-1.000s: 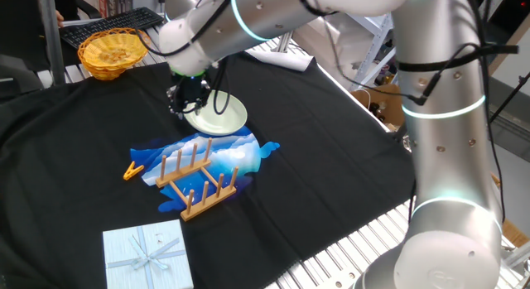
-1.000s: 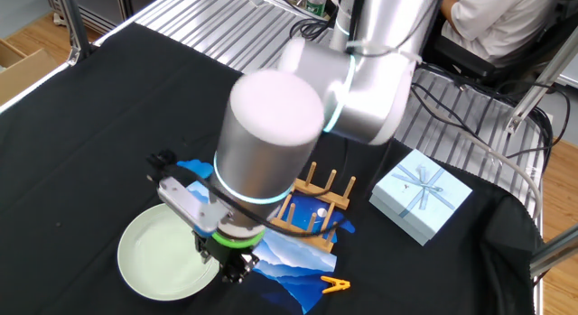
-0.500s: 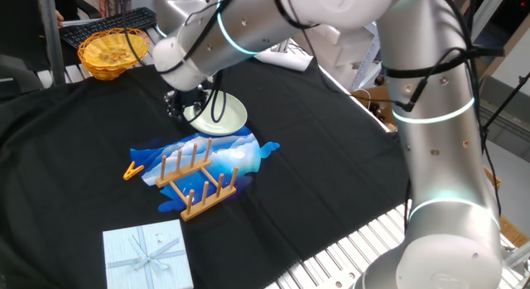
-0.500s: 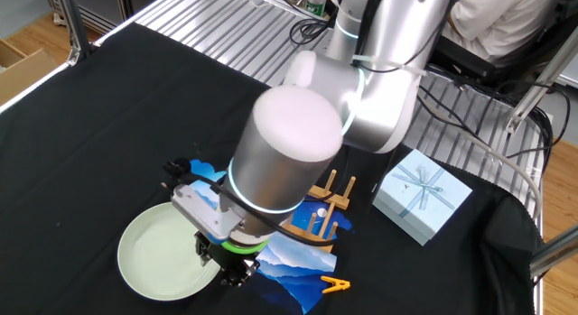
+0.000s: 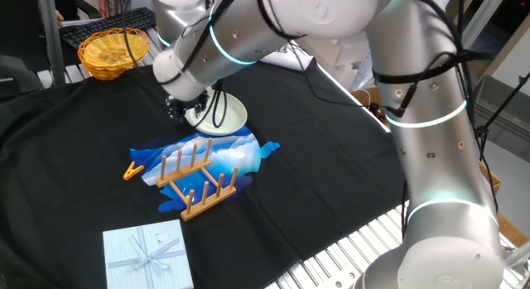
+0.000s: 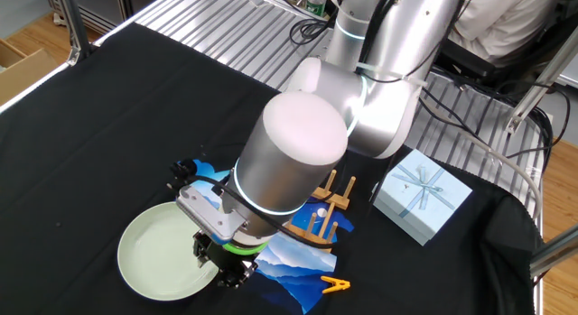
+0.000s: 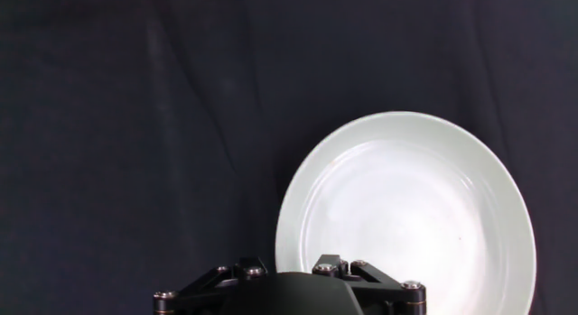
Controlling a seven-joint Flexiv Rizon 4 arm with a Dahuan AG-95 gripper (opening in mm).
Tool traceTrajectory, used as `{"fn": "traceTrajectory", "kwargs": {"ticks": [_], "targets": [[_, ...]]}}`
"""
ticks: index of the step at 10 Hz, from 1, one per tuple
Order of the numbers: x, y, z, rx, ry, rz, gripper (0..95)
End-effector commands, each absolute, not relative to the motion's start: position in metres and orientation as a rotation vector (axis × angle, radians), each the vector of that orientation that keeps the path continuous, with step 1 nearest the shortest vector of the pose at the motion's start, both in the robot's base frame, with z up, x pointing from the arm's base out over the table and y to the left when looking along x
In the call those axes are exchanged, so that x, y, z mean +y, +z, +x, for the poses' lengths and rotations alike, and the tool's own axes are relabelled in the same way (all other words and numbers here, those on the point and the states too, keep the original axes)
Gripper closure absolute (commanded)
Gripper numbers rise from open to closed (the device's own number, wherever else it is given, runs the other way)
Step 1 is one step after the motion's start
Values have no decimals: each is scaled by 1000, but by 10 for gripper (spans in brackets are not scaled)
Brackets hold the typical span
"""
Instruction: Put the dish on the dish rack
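Hand view: dish [image 7: 406,216] flat on black cloth [image 7: 135,125], claw [image 6: 221,261] at its rim, finger state unclear.

From my fixed view, the rack [image 5: 197,182] sits on a printed mat [image 5: 217,159] at table centre. The dish [image 5: 222,113] lies flat at its 12 o'clock, just beyond the mat. The clothespin [image 5: 132,170] lies at the rack's 9, the gift box [image 5: 147,254] at 7, the basket [image 5: 112,52] far off at 11.
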State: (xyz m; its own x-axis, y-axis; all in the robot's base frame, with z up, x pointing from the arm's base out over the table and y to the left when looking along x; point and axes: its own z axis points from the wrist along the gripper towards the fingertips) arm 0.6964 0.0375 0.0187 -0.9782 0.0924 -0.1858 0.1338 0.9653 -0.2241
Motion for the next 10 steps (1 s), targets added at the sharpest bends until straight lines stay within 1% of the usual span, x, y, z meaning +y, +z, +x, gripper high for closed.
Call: {"fn": "traceTrajectory", "kwargs": {"ticks": [1, 5, 10], "targets": [[35, 16, 697, 2931, -372, 157, 570], [30, 10, 695, 2912, -417, 141, 570], [24, 4, 690, 2912, -420, 137, 570]]}}
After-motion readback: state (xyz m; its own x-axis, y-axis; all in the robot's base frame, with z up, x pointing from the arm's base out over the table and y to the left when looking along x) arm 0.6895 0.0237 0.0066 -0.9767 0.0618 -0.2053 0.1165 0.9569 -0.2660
